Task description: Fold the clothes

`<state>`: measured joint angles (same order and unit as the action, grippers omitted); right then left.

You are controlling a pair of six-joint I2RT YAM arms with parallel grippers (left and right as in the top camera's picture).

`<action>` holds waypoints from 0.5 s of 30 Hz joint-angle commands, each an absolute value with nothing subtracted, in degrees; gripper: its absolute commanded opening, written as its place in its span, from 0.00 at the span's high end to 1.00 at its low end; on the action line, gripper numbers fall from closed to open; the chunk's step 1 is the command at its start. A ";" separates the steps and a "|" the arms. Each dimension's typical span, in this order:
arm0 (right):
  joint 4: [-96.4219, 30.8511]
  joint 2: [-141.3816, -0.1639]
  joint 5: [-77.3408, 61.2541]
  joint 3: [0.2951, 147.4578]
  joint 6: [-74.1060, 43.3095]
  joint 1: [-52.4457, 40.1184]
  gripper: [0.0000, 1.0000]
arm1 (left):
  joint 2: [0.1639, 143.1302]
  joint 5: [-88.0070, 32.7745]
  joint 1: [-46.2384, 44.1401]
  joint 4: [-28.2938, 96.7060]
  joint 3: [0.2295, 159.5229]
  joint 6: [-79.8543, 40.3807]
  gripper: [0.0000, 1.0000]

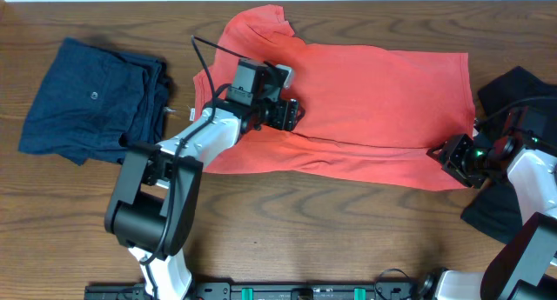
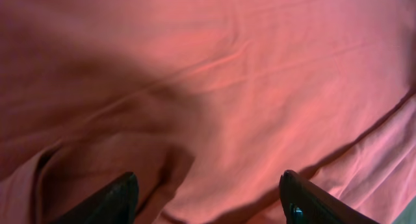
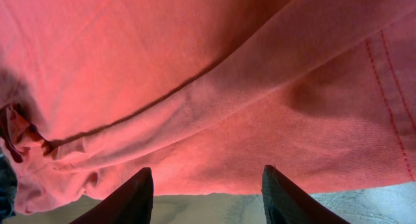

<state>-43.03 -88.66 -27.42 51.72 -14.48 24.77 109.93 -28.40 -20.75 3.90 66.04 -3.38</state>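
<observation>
**Near edge.** The wooden table [image 1: 348, 239] is being viewed from above, with both arm bases sitting at its near side.

**Left gripper** [image 1: 291, 115]. It is being held over the near-left part of the coral-red T-shirt [image 1: 374, 96]. In the left wrist view its fingers [image 2: 120, 201] are being held wide apart, with the jaws spread and nothing gripped. Only creased red cloth is being seen past them.

**Right gripper** [image 1: 435, 152]. It is being positioned at the shirt's near-right corner. In the right wrist view its fingers [image 3: 133, 198] are likewise being held apart. A strip of bare surface is being seen between them, and the stitched hem is lying just beyond the tips. No cloth is being pinched.

**T-shirt.** It is lying spread across the middle of the table. A long crease is running along its near part, and one sleeve is pointing toward the far edge. No lettering is being shown.

**Other garments.** The navy-blue garment [image 1: 87, 104] is lying bunched at the far left, apart from the shirt. The black garment [image 1: 513, 90] is lying at the right edge and is being partly covered by the right arm.
</observation>
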 commanded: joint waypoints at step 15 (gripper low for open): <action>-42.48 -88.99 -27.64 52.60 -14.74 24.36 0.46 | 104.14 -15.53 -17.43 26.13 66.87 10.63 0.43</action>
<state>-42.57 -88.66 -27.42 51.72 -14.48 24.77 102.48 -17.04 -17.19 25.58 66.48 4.12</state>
